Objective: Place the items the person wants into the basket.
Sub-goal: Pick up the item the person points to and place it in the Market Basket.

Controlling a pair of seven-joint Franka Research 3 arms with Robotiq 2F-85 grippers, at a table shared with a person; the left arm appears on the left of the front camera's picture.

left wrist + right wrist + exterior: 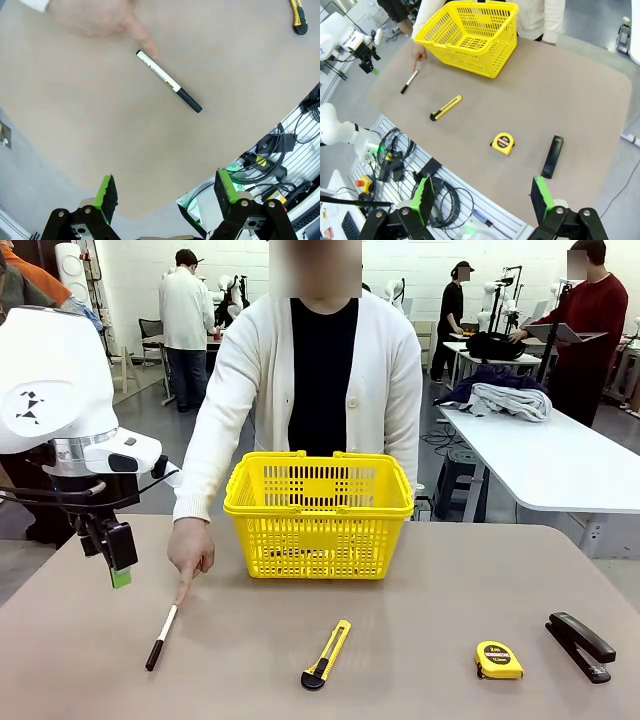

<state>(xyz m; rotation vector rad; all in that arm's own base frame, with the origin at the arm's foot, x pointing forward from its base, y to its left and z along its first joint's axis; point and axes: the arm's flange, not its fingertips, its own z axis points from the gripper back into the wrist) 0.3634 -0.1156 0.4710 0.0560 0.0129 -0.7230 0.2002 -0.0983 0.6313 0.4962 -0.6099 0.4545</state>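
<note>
Nearest, both end effectors stand with jaws spread wide and nothing between them. The right end effector [482, 196] looks down from high over the near edge of the bench [555, 85]. The left end effector [120, 565] hangs over the bench's left side, clear of everything on it. Along the near part of the bench lie four tools, one of each, all well apart from one another. From left to right they are one black-and-white marker [162, 637], one yellow-and-black utility knife [326, 654], one small yellow tape measure [498, 660] and one black stapler [580, 645]. The marker lies at a slant, its white end farther away. Just beyond it, the person's hand [190, 555] points down with one finger, and the fingertip sits at or just beside that white end. Farther back, at the middle of the bench, stands one yellow basket [318, 512], upright. Its handles are folded down on the rim, and its lattice floor looks bare in the right wrist view. Behind the basket stands the person [322, 370] in a white cardigan over a black shirt.
</note>
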